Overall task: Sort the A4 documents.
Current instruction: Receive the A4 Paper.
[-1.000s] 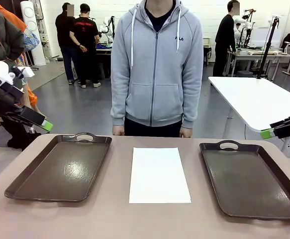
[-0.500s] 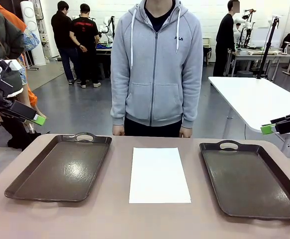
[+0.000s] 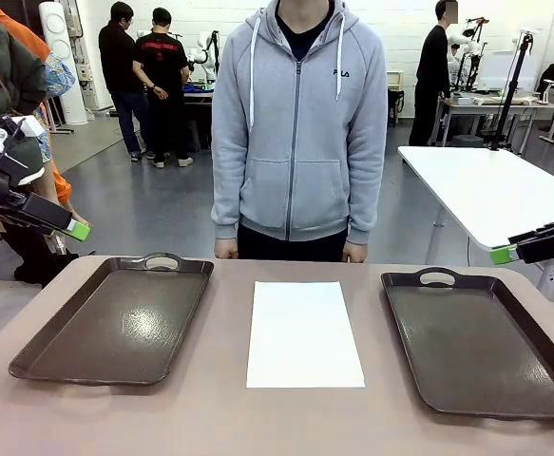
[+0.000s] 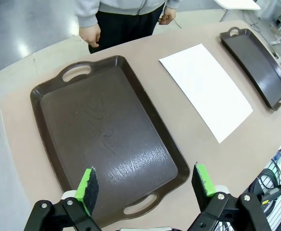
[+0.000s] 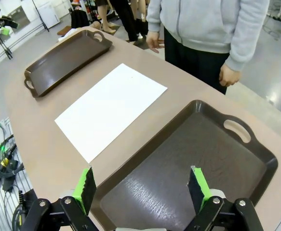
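The A4 document lies mid-counter (image 3: 296,423) between the left tray (image 3: 115,323) and right tray (image 3: 476,342). The left pincer (image 4: 145,182) and right pincer (image 5: 142,185) hang spread, empty.

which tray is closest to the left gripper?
The tray on the robot's left of the A4 sheet, directly ahead of the open left gripper; the other tray lies beyond the sheet.
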Robot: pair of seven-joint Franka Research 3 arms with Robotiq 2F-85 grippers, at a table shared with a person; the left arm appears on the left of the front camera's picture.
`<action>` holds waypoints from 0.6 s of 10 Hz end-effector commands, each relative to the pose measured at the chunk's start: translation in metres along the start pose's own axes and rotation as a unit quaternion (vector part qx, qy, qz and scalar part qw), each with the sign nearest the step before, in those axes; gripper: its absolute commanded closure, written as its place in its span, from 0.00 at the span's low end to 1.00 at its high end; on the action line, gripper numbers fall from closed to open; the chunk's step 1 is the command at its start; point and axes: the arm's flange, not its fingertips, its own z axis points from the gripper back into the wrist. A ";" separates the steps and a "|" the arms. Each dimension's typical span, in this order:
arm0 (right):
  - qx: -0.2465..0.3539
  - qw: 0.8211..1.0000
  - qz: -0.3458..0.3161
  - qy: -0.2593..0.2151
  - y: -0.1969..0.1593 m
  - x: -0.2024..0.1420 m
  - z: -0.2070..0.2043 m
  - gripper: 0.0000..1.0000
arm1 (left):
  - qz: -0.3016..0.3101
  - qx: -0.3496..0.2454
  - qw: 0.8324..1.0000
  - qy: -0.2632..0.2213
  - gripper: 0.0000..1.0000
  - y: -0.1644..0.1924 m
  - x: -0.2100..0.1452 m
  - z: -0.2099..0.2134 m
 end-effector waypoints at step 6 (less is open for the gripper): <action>0.001 1.000 -0.001 0.000 0.000 0.001 -0.001 0.00 | -0.001 -0.005 1.000 -0.002 0.00 0.000 0.000 -0.001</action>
